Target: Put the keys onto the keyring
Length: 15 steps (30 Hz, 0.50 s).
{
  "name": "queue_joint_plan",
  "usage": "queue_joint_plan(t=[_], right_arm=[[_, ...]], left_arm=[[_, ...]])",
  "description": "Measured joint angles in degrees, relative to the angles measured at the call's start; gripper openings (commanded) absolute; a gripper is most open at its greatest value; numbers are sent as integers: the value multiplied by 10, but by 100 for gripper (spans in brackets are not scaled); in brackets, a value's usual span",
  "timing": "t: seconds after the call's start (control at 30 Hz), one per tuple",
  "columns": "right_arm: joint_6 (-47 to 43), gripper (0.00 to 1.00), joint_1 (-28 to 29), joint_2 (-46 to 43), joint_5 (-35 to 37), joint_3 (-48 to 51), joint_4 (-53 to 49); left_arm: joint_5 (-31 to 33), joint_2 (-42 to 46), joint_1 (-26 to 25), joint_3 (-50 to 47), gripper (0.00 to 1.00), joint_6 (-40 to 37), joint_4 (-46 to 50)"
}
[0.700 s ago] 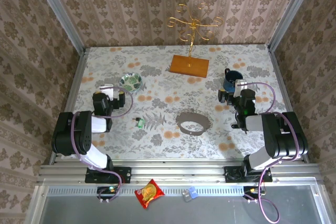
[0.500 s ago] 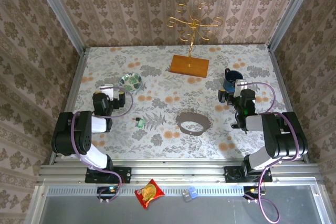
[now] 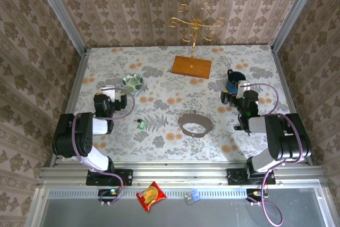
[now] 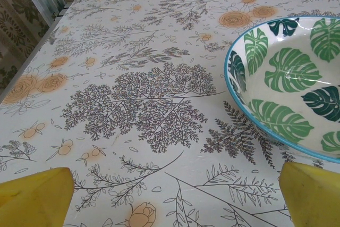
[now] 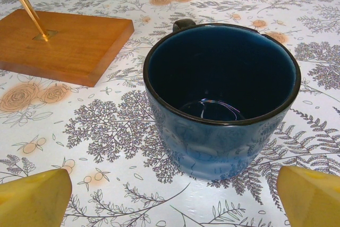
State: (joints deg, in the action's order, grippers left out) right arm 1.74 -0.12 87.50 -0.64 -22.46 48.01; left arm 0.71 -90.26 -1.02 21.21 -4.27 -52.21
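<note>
The table (image 3: 249, 59) wears a pale floral cloth and is boxed in by wallpapered walls (image 3: 133, 3) on three sides. At the back, a gold wire stand (image 3: 195, 25) rises from a flat wooden base (image 3: 192, 66).

I have two containers on the cloth. The bowl (image 3: 132, 82), white with green leaves and a blue rim, sits on the left side, just ahead of my left gripper (image 4: 175, 200). On the left wrist camera I can see down its patterned inner wall, though the far side is cut off. The left gripper's jaws stand wide apart, its yellow fingers (image 4: 37, 195) at the two lower corners with only cloth between them.

The dark blue mug (image 5: 220, 99) stands upright on the right side, handle turned away from me, near the wooden base. Its glossy bottom catches a ring of light. My right gripper (image 5: 172, 198) faces it squarely, also spread wide and holding nothing, the mug just ahead of the gap.

The keys (image 3: 141, 125), one with a bright green head, lie on the cloth in the middle, closer to my left arm. The keyring (image 3: 195, 124), a grey-brown strap loop, lies to their right, apart from them and from both grippers.

A red snack packet (image 3: 151, 195) lies off the table, down on the near ledge between the arm bases.
</note>
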Motion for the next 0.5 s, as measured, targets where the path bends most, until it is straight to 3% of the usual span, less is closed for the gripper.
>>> queue_joint_plan(t=[0.5], right_arm=[[0, 100, 0, 0, 0, 0, 0]], left_arm=[[-5, 0, 0, 0, 100, 0, 0]])
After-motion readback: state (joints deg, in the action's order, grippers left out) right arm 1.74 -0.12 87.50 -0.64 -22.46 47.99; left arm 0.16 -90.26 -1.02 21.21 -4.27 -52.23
